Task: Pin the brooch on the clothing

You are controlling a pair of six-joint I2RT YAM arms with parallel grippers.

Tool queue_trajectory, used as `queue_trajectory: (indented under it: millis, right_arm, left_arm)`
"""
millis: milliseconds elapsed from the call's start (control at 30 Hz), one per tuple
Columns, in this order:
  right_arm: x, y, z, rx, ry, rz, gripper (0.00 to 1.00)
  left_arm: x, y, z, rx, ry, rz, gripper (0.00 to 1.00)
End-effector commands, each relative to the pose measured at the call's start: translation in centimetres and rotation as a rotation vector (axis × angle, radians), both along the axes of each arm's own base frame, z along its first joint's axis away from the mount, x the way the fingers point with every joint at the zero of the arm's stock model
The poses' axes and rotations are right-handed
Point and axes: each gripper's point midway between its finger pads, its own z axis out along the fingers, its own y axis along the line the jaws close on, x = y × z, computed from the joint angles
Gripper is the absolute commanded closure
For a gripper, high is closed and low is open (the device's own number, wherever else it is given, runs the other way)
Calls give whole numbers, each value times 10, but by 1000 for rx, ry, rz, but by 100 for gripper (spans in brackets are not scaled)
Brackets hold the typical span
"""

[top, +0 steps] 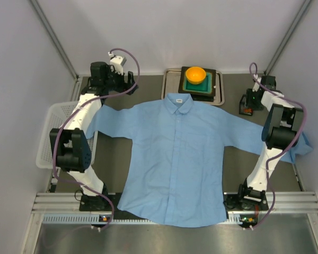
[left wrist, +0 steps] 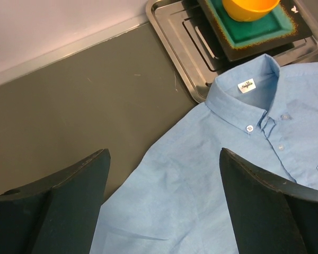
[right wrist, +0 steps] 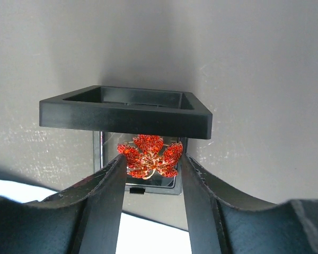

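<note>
The right fingers (right wrist: 108, 196) come first, two dark pads standing either side of the brooch (right wrist: 150, 156). Each pad is right at an edge of the red leaf. They are only part-way open, and I cannot tell whether they actually pinch it or just flank it. The brooch sits in a small black box (right wrist: 127, 114) at the far right of the worktop (left wrist: 69, 106), beyond the sleeve and well away from the shirt's (top: 175, 159) front. Held up in its holder like that (a sensible way to present so small a thing), it offers its two sides to the pads, which I take to be the reason for this straight-on approach.

The left fingers (left wrist: 74, 201) are spread wide with nothing between them. They hang above the bare worktop left of the tray, probably waiting to steady the cloth. The shirt lies flat, buttoned and front up with sleeves out, so it gives a smooth face for pinning.

By my count there is one brooch, one box and one shirt with one white label (left wrist: 247, 85). There is also one orange bowl (top: 195, 74) on one green plate (left wrist: 257, 29), which sits on one metal tray (left wrist: 169, 32). One white basket (top: 47, 137) stands at the left, and there are two arms.
</note>
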Motion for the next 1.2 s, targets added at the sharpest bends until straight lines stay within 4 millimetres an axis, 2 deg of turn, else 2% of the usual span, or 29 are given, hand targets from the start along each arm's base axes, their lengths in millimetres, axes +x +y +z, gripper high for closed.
queue_trajectory:
  millis: [0, 100, 633, 800, 967, 1067, 1167]
  right_arm:
    - [11, -11, 12, -36, -36, -11, 52]
    - [10, -9, 10, -31, -28, 1, 46]
    - [10, -2, 4, -11, -9, 67, 41]
    - [11, -5, 3, -21, -4, 59, 48]
    - [7, -5, -2, -20, 16, 58, 52]
    - [7, -5, -1, -21, 16, 59, 58]
    - [7, -4, 3, -18, 9, 61, 60]
  left_arm:
    - [10, -3, 21, -7, -57, -2, 12]
    - [10, -3, 20, -7, -55, -2, 12]
    - [11, -4, 18, -8, -45, -1, 12]
    - [13, -4, 16, -6, -44, 0, 12]
    - [14, -4, 18, 0, -51, -3, 13]
    - [15, -3, 16, 6, -48, -2, 13]
    - [15, -3, 17, 8, -51, -5, 13]
